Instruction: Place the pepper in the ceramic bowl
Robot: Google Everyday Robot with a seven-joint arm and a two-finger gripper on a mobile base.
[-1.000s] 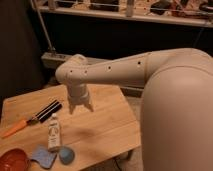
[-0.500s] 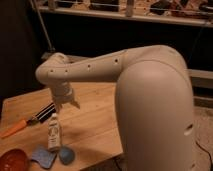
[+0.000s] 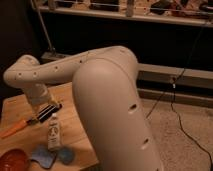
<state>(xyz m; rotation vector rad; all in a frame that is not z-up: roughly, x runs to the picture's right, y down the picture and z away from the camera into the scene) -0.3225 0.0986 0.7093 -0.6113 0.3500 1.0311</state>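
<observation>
The pepper (image 3: pixel 14 128) is slim and bright orange and lies on the wooden table (image 3: pixel 80 120) at the left, its dull stem end pointing right toward the black striped bar (image 3: pixel 49 111). The ceramic bowl (image 3: pixel 12 160) is glossy orange-red, sits at the bottom left corner and is cut off by the frame edge. My gripper (image 3: pixel 36 107) hangs from the white arm well above the table, between the pepper's stem end and the striped bar. It holds nothing that I can see.
A white bottle (image 3: pixel 53 133) lies in front of the bar. A blue cloth (image 3: pixel 42 155) and a small blue cup (image 3: pixel 66 155) lie near the front edge. My bulky arm (image 3: pixel 110 100) covers the table's right side. A cable (image 3: pixel 175 115) runs over the speckled floor.
My arm has swung left across the table, carrying the gripper from the table's middle to just right of the pepper's stem end. The objects have not moved.
</observation>
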